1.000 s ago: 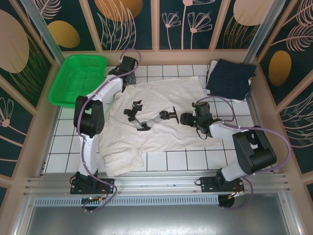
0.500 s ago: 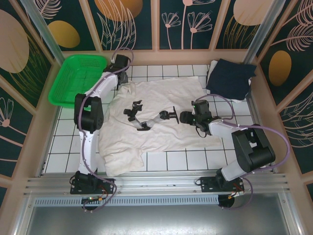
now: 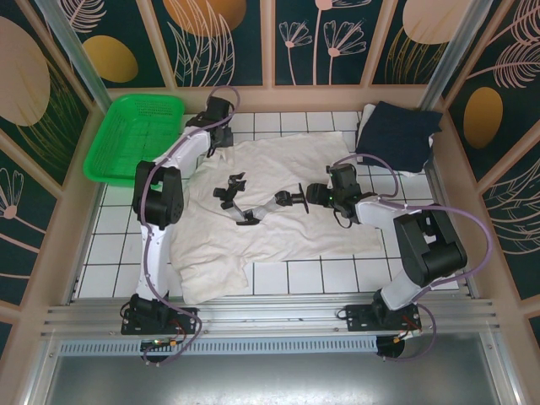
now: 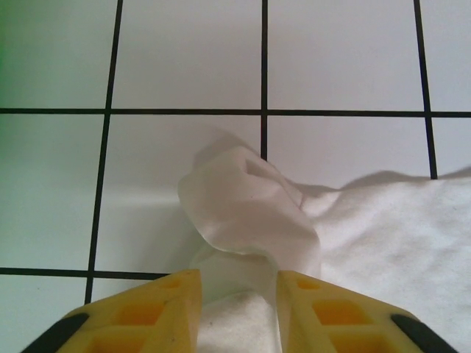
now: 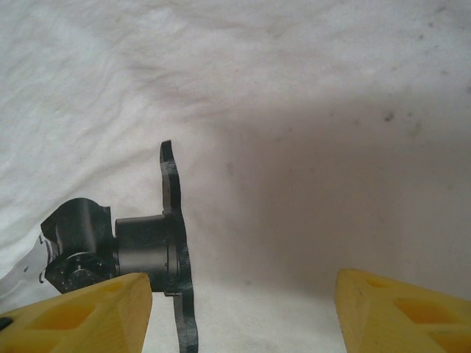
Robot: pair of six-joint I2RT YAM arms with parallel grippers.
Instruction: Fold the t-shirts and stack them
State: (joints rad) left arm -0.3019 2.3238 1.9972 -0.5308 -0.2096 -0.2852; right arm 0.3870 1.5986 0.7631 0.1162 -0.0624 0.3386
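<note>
Fingers of the left arm [image 4: 147, 316] stand apart over a far corner of the cream shirt [image 3: 287, 232] spread on the desk [image 3: 110, 228]; right fingers [image 5: 397, 309] gape empty above it. Navy shirt [image 3: 396, 135] lies far right.

One camera high, two close.
The top camera looked down from high above the near edge onto the whole table [image 3: 110, 232]. The left wrist camera sat low, looking past its yellow fingers [image 4: 147, 312] at an edge of the cream t-shirt [image 4: 243, 198]. The right wrist camera looked closely at that shirt's middle. All three shared the shirt.
</note>
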